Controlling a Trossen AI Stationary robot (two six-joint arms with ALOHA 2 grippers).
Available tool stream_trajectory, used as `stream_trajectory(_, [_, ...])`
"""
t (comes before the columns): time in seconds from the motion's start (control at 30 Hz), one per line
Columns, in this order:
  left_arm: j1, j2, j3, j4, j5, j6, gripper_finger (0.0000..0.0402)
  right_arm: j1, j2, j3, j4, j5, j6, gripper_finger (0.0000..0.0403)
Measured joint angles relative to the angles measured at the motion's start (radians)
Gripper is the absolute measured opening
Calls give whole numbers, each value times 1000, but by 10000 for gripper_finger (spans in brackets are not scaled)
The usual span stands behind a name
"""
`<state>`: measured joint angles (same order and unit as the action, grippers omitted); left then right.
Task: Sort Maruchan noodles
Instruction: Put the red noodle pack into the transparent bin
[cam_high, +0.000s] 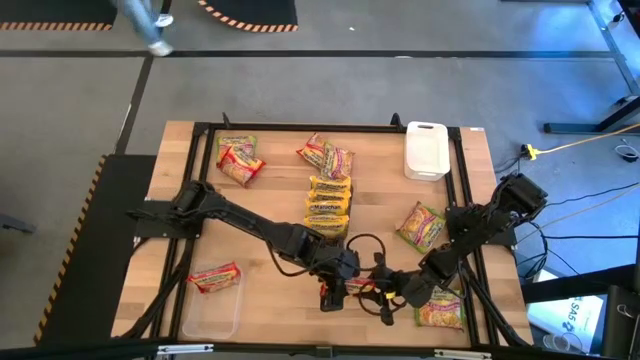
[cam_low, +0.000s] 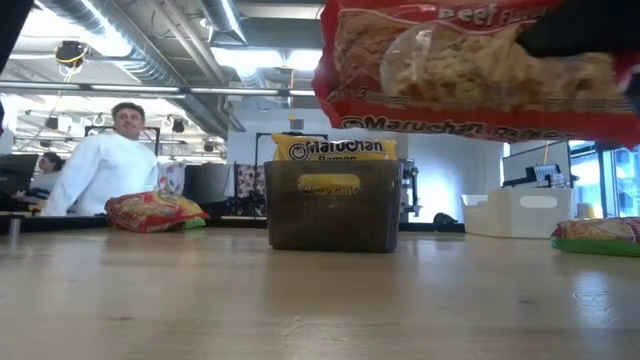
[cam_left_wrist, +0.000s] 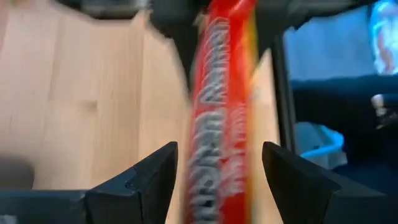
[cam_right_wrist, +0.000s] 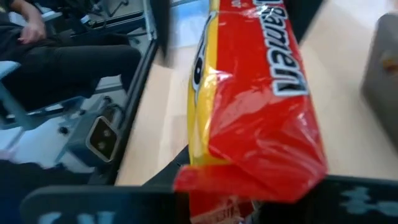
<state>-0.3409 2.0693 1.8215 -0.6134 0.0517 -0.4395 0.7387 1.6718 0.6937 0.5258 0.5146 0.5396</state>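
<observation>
A red Maruchan noodle packet hangs in the air over the table's near middle, with my right gripper shut on it. My left gripper is open. Its two fingers stand on either side of the same red packet, with a gap on each side, and touch nothing. Yellow packets sit stacked in a dark tray at mid-table. Another red packet lies in a clear tray at the near left. My right gripper holds the red packet by one short end; the packet itself covers the fingers, so the kind of hold does not show. The packet reaches away from the gripper toward my left gripper. It is lifted clear of the table.
A white tray stands at the far right. Loose packets lie at the far left, far middle, right and near right. A person in white is beyond the table's far edge.
</observation>
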Motion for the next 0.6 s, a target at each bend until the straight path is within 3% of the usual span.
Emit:
stream_trajectory(0.17, [4,21,-1,9,22,-6,200,0,0,0,-1,-10,7,65])
stream_trajectory(0.47, [7,30,0,16,47,-1,97,0,0,0,5,-13,28,65])
stream_trajectory(0.6, [7,30,0,15,46,4,84,0,0,0,4,-13,24,65])
